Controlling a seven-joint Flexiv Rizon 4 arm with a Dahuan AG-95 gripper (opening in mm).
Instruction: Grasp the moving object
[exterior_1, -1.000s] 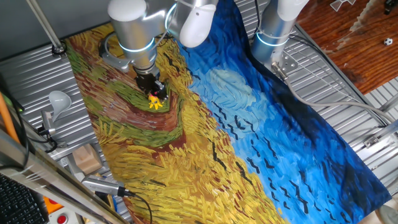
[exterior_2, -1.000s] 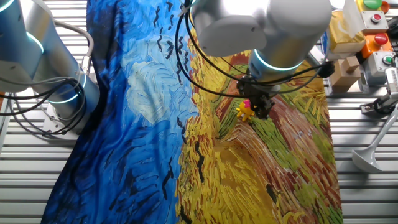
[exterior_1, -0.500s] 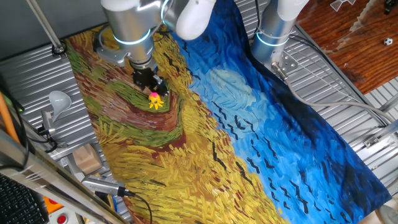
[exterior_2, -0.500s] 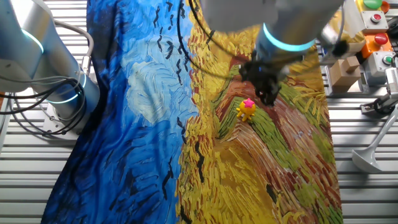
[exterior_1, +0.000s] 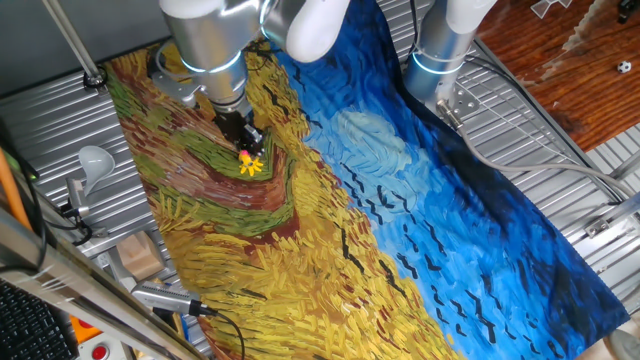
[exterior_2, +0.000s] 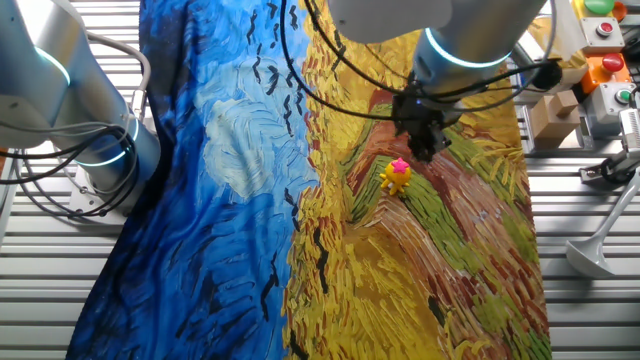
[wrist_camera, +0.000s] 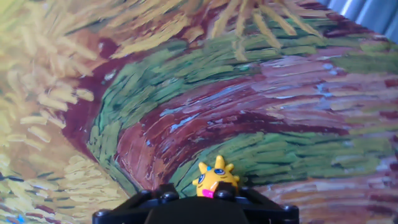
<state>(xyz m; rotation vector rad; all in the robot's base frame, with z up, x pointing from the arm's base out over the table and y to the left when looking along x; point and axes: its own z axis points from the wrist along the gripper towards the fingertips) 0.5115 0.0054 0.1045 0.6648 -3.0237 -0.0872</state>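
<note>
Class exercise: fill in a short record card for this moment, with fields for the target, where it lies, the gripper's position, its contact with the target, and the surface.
target: yellow spiky toy with a pink part
location: on the green and brown strokes of the painted cloth
gripper position: gripper well above the toy
contact: none visible; toy lies free on the cloth
jaw state: about half open
surface: cloth over a ribbed metal table

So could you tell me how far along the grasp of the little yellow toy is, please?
Done: the gripper is well above the yellow toy; the hand view shows the toy right at the gripper's edge.
In hand: drawing back up from the toy; the toy stands on the printed cloth, ungrasped.
Left: close on the toy and lift it.
</note>
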